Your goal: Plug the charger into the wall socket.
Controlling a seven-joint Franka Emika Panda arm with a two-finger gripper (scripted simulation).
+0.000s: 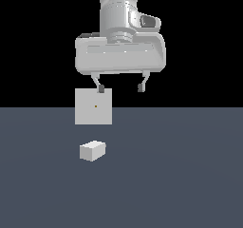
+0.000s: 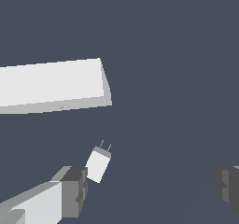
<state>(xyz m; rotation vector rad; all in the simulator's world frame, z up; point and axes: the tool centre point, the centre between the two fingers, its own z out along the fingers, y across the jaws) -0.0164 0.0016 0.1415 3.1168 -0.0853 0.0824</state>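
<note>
The charger (image 1: 92,150) is a small off-white block lying on the dark floor, in front of the wall socket (image 1: 93,106), an upright light-grey square panel with a tiny yellow dot at its centre. My gripper (image 1: 120,87) hangs open high above the floor, to the exterior view's right of the charger, with nothing between its fingers. In the wrist view the charger (image 2: 98,164) shows two thin prongs pointing toward the wall socket (image 2: 53,84). It lies close to one finger (image 2: 74,190), while the other finger (image 2: 227,186) is far off to the side.
The dark grey floor (image 1: 180,175) stretches around both objects, with a black background behind it.
</note>
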